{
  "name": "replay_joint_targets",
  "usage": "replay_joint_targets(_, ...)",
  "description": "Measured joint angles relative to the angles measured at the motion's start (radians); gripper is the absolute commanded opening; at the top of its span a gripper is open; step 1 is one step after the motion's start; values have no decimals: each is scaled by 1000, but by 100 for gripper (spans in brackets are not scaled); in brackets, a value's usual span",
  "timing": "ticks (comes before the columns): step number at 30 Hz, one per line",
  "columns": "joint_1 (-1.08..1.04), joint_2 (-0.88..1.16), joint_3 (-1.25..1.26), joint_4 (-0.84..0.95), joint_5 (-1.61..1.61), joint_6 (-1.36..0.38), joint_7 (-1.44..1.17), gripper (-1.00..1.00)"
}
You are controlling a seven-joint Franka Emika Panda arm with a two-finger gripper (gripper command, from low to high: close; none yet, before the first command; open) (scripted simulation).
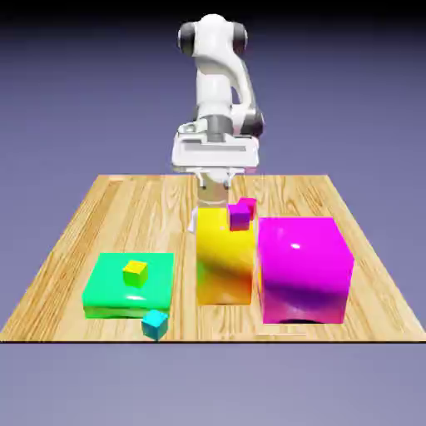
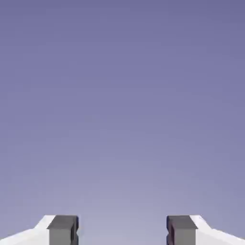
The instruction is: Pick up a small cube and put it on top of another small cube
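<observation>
Apparently the pincer point(image 2: 122, 230) hangs wide apart and empty, ready to admit the teal cube point(image 1: 155, 324), which sits at the bench's point(image 1: 62, 274) near left edge, just in front of the green block point(image 1: 104, 287) bearing the yellow cube point(image 1: 135, 274).

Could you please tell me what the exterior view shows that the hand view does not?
Only the exterior view: the arm, table, yellow cube on the green block, teal cube, tall yellow block and large magenta block.
Only the hand view: a close look at the two grey fingertips, apart.
Both: the open gripper and the blue-violet backdrop.
</observation>
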Motion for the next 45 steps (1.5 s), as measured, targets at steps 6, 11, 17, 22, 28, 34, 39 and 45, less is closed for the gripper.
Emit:
replay_joint_targets(6, -24, 217, -38, 214, 42, -229, 11, 0)
replay_joint_targets(11, -43, 399, -69, 392, 77, -420, 21, 0)
replay_joint_targets(17, -69, 616, -107, 606, 119, -648, 32, 0)
replay_joint_targets(22, -87, 797, -138, 784, 153, -839, 41, 0)
replay_joint_targets(28, -110, 1015, -176, 998, 195, -1068, 52, 0)
replay_joint_targets(34, -134, 1232, -213, 1212, 237, -1297, 64, 0)
replay_joint_targets(39, -154, 1413, -245, 1391, 272, -1488, 73, 0)
replay_joint_targets(45, -133, 1442, -242, 1271, 291, -1370, 55, 0)
